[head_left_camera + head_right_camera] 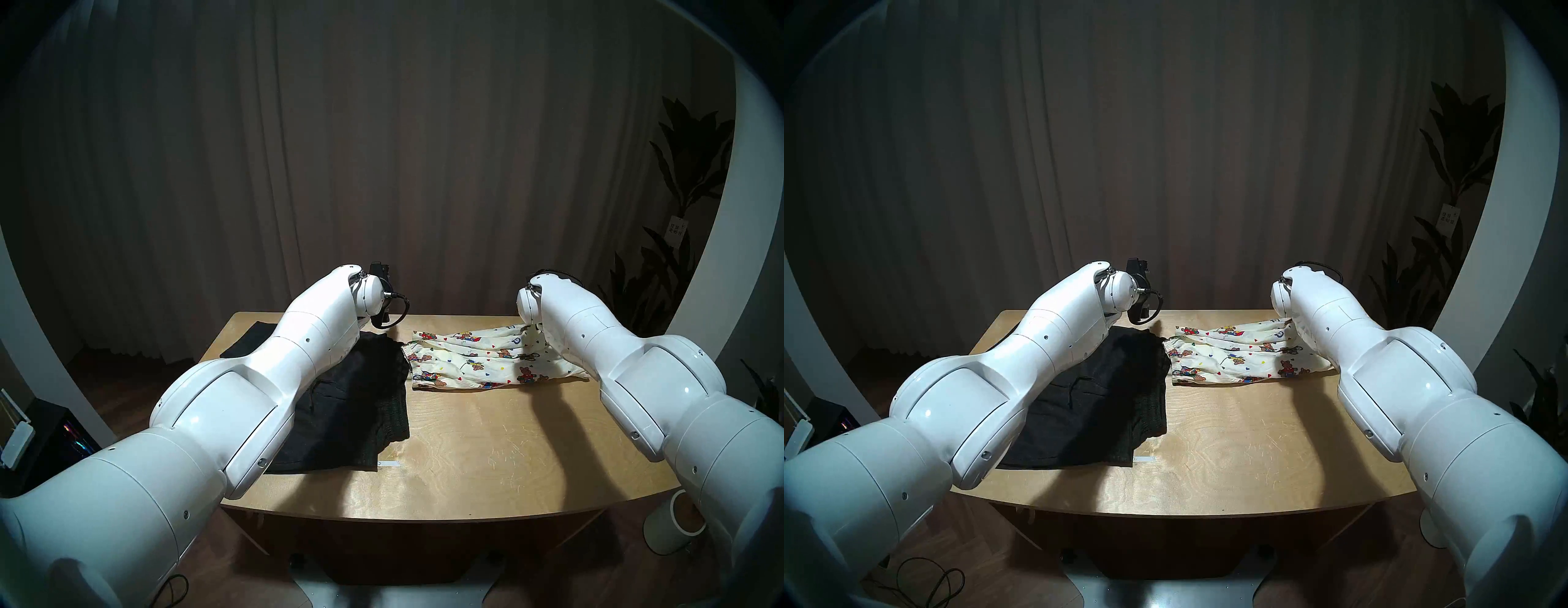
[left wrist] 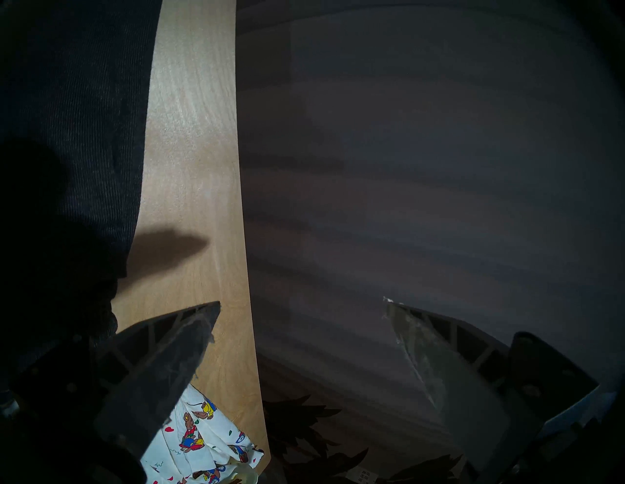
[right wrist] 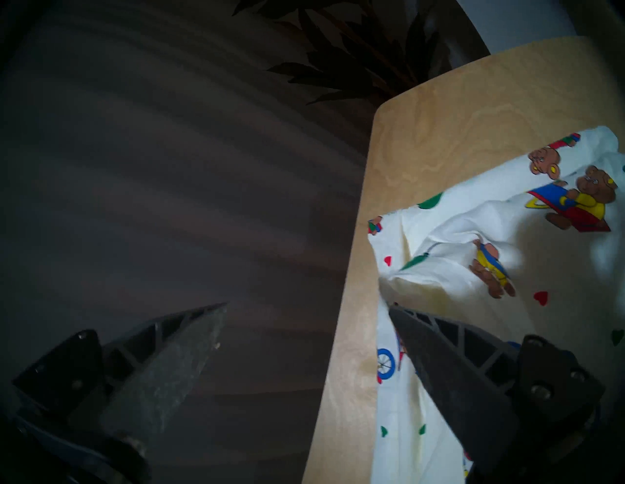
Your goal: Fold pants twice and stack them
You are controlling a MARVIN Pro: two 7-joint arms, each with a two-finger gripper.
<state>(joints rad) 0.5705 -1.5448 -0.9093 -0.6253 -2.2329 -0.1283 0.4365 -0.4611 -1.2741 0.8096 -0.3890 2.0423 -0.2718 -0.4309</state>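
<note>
Two short pants on a pale plywood table [image 1: 466,446]; both pincers spread wide, holding nothing.

Head views hide both sets of fingers behind white arms. Left fingers [image 2: 301,306] and right fingers [image 3: 307,306] show only in their wrist views, over the far edge. Black ribbed-knit pants [image 1: 356,403] lie left; cream bear-print pants [image 1: 479,361], crumpled, just beside them at right.

The charcoal-black knit shorts [image 1: 348,403] lie loosely spread, not folded, on the left half of the pale wooden table [image 1: 488,458], reaching from near its far edge towards the front edge, a drawstring showing. The cream cotton shorts printed with teddy bears and hearts [image 1: 479,361] lie rumpled along the far edge towards the far right corner, their gathered waistband just beside the black pair.
</note>
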